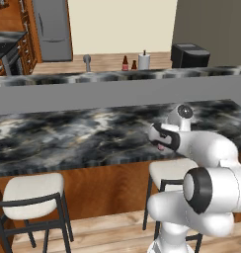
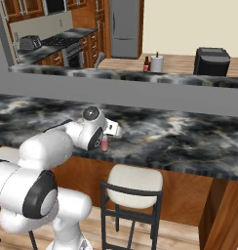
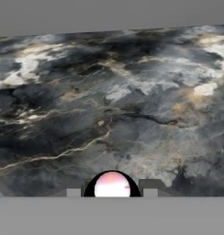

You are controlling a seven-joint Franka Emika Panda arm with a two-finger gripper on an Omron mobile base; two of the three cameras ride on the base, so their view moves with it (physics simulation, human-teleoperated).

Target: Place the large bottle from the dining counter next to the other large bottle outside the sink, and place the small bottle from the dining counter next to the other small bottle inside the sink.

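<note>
- The dark grey curved faucet [image 1: 87,62] is rising at the left of the far marbled stone counter [image 1: 53,78], marking where the sink is; the basin itself is hidden behind the counter's edge.
- Just right of it, two tall dark brown glass bottles with red labels [image 1: 125,63] are standing near each other beside a white paper towel roll [image 1: 144,60], outside the sink. That half of the task is looking done, as far as the small far shapes allow a judgement.
- The long black-and-grey marbled dining counter [image 1: 68,133] is stretching across the foreground above two cushioned stools [image 1: 33,195].
- At the right, the white arm's gripper [image 1: 161,146] is hanging over the dining counter's near edge with its fingers clenched on the short pink bottle [image 2: 105,143]. In the hand view the bottle's rounded pink top is sitting between the two dark tips.
- What is left: carrying the pink bottle across to the sink and setting it inside next to its twin, which is hidden from here.
</note>
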